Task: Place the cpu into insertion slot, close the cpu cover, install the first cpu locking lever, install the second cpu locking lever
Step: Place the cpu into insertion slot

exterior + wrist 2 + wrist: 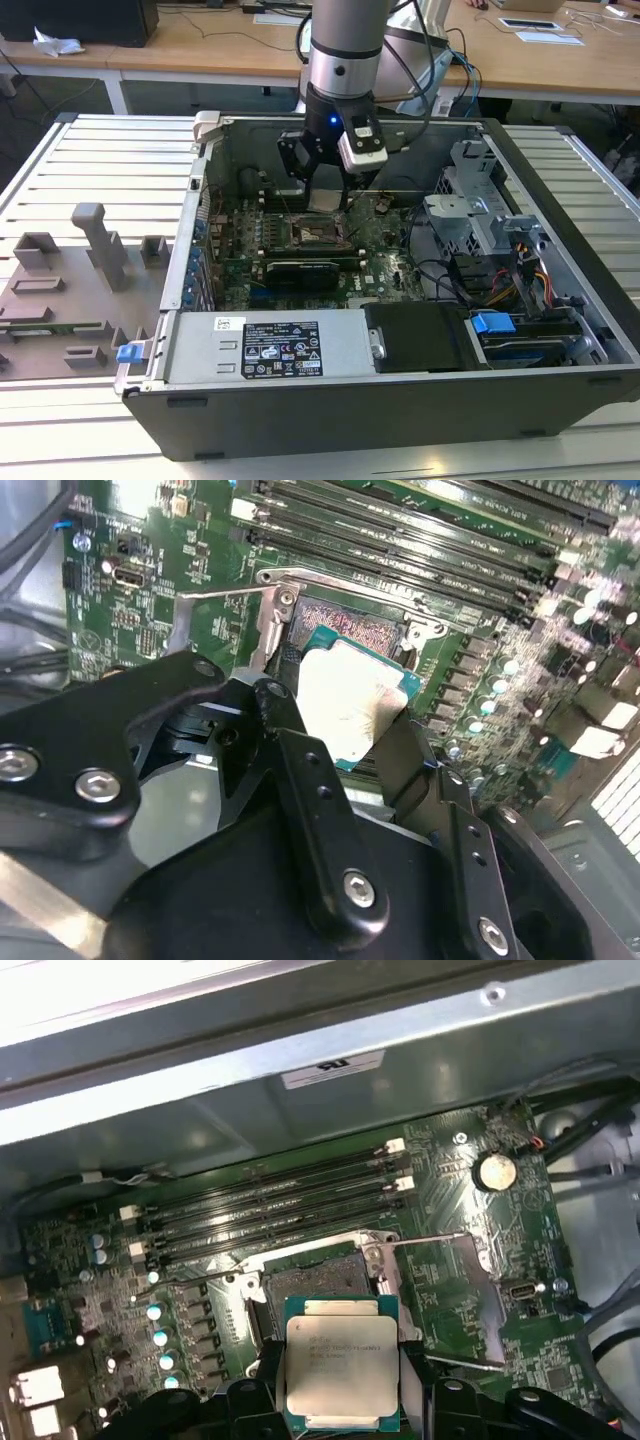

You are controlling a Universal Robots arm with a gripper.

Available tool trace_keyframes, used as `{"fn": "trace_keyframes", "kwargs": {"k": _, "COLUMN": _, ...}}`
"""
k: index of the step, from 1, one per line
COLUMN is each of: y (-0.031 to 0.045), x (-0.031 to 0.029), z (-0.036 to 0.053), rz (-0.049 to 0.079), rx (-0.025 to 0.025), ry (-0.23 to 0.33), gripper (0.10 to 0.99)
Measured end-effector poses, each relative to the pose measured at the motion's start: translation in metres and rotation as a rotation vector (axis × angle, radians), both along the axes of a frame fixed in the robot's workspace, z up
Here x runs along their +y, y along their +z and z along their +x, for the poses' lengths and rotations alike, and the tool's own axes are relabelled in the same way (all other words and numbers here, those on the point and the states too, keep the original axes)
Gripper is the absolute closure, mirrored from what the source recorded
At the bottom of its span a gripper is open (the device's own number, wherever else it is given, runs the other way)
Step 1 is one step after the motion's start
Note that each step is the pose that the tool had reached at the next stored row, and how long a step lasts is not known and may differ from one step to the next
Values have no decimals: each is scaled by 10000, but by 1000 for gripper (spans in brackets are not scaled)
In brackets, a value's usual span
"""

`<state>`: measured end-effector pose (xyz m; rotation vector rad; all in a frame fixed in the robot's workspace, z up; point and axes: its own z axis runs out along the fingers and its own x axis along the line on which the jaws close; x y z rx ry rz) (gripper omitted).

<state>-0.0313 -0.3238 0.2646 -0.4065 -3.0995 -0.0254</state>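
My gripper hangs inside the open computer case, shut on the cpu. In the first wrist view the cpu lies flat between the black fingers, its silver top facing the camera. It hovers just above and to one side of the insertion slot, whose dark contact field is uncovered. The cpu cover is swung open beside the slot, and a thin wire lever sticks out along it. In the second wrist view the cpu partly overlaps the insertion slot.
Long black memory slots run just beyond the socket. A black card sits on the board, with the power supply at the case front. A drive cage and cables fill the exterior view's right. A grey fixture lies outside on the slatted table.
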Motion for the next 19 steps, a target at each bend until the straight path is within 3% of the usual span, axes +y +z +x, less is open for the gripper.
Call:
{"fn": "trace_keyframes", "kwargs": {"k": 3, "y": -3, "x": 0, "z": 0, "rz": 0, "rx": 0, "ry": -666, "gripper": 545}}
{"fn": "trace_keyframes", "kwargs": {"k": 19, "y": -22, "x": 0, "z": 0, "rz": 0, "rx": 0, "ry": -2829, "gripper": 545}}
